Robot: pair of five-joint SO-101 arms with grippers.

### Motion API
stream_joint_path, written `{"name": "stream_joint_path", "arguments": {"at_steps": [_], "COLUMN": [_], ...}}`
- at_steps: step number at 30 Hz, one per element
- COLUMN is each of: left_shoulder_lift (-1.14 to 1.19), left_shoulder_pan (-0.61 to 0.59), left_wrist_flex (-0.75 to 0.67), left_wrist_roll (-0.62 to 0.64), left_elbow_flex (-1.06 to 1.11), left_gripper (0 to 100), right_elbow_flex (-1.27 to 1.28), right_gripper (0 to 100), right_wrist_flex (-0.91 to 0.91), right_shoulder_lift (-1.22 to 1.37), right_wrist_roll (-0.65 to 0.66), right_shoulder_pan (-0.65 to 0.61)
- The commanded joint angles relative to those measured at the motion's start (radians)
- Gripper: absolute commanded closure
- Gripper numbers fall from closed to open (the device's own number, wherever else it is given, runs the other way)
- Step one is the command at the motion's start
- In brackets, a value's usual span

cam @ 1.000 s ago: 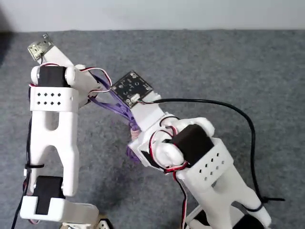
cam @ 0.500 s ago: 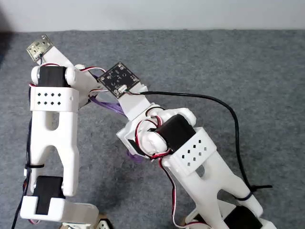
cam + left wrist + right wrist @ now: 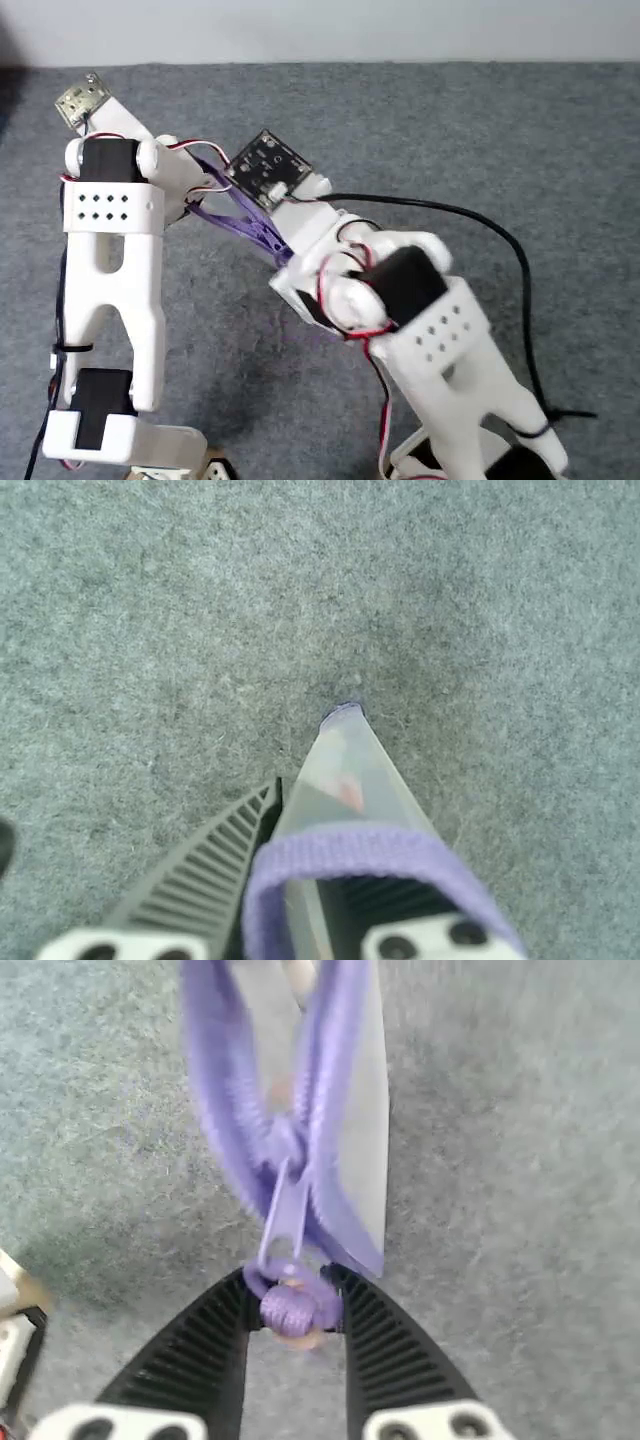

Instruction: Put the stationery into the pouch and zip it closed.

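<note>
Purple-edged clear pouch (image 3: 243, 213) is stretched over the grey desk (image 3: 500, 130), one end clenched in the left gripper (image 3: 305, 825). The right gripper (image 3: 292, 1295) pinches the zipper pull (image 3: 288, 1310). With the zip seemingly part open, an off-line tug could slip the pull or yank the pouch free.
</note>
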Motion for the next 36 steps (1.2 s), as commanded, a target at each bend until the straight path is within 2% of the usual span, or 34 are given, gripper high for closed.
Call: {"name": "stream_joint_path", "arguments": {"at_steps": [1,4,10,14,18,21,24,30,36], "left_shoulder_lift": [0.064,0.064,0.063,0.063,0.063,0.063,0.061,-0.08,-0.261], "left_shoulder_pan": [-0.011,-0.011,-0.011,-0.009,0.006,0.043,0.072,0.087,0.115], "left_wrist_flex": [-0.044,-0.077,-0.086,-0.084,-0.077,0.008,0.098,0.092,0.091], "left_wrist_roll": [0.005,-0.012,-0.158,-0.218,-0.216,-0.212,-0.187,-0.164,-0.161], "left_elbow_flex": [0.007,0.007,-0.013,-0.061,-0.13,-0.213,-0.309,-0.332,-0.332], "left_gripper": [99,99,98,88,77,71,69,69,69], "right_elbow_flex": [-0.046,-0.046,-0.046,-0.046,-0.046,-0.046,-0.074,-0.121,-0.121], "right_gripper": [99.0,99.0,99.1,99.1,99.1,99.1,99.1,99.1,99.1], "right_wrist_flex": [0.039,0.048,0.05,0.056,0.07,0.061,0.059,0.016,-0.062], "right_shoulder_lift": [-0.081,-0.117,-0.185,-0.2,-0.202,-0.202,-0.202,-0.191,-0.17], "right_wrist_roll": [0.063,0.071,0.072,0.072,0.071,0.072,0.071,0.072,0.074], "right_shoulder_pan": [0.015,0.013,0.013,0.012,-0.051,-0.096,-0.096,-0.093,-0.001]}}
